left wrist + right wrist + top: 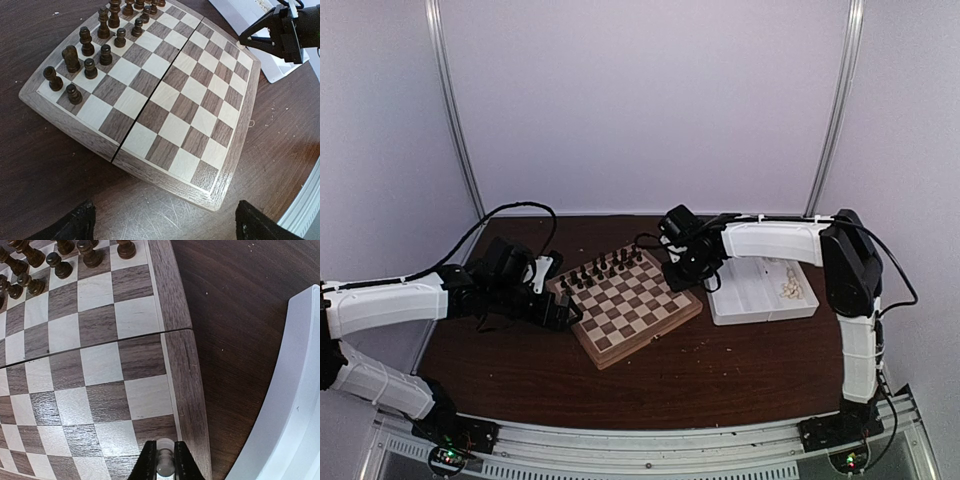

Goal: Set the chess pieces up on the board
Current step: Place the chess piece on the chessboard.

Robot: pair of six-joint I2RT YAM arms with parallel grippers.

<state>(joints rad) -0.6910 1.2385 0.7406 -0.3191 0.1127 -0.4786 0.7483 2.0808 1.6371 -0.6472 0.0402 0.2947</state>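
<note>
Over board (177, 365) edge: right claw (164, 467) clamped on cream chess piece (164, 456); left claw (162, 225) wide open, empty.

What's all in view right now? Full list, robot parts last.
board: one, light and dark brown checks with a wood rim, centre of the table, set at an angle
dark pieces: two rows, dark brown, on the board's far side; exact count unclear
tray: one, white, to the right of the board
cream pieces: small pile, cream-white, in the tray's right part; count unclear
cream piece: one, cream-white, pinched in the right gripper
table: one, dark brown, under everything
left gripper: open, empty, at the board's left side
right gripper: shut on the cream piece, above the board's edge nearest the tray
</note>
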